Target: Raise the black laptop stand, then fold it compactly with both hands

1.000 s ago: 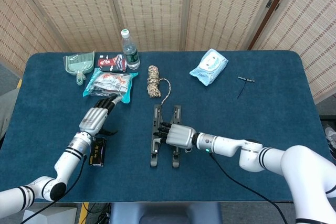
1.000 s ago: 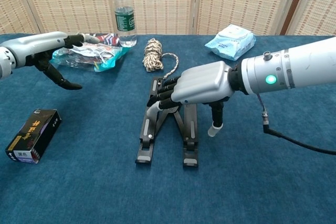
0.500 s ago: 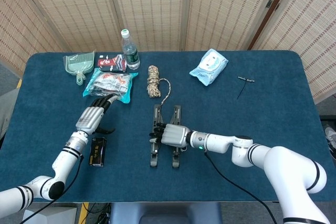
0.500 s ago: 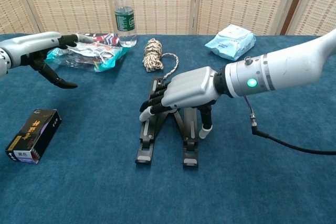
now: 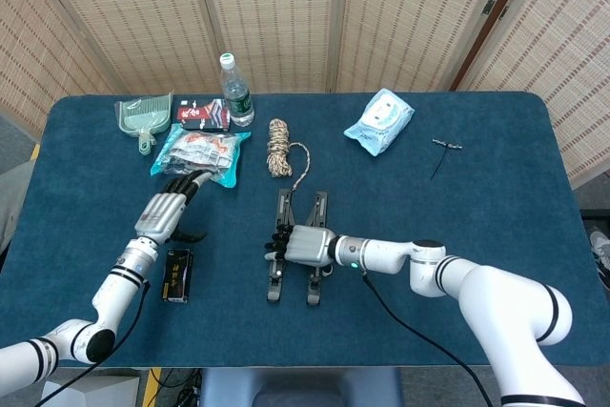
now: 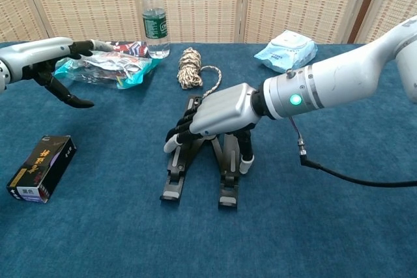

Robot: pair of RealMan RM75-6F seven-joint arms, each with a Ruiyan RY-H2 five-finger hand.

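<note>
Black folding metal laptop stand [image 5: 297, 253] [image 6: 203, 161] is lying flat near the middle of the blue cloth-covered surface [image 5: 477, 188] [image 6: 98, 226]. Right hand [image 5: 303, 244] [image 6: 218, 114] is resting on top of it, fingers [image 6: 179, 131] draping over the left rail, thumb down beside the right rail; a closed grip cannot be told. At 9 o'clock, a small black box [image 5: 177, 274] [image 6: 40, 167] is lying flat. Left hand [image 5: 164, 213] [image 6: 45, 63] is hovering beyond the box, fingers spread, holding nothing. At 12 o'clock, a coiled tan rope [image 5: 279, 148] [image 6: 190, 67] is lying near a clear plastic bottle [image 5: 234, 91] [image 6: 151, 14].
</note>
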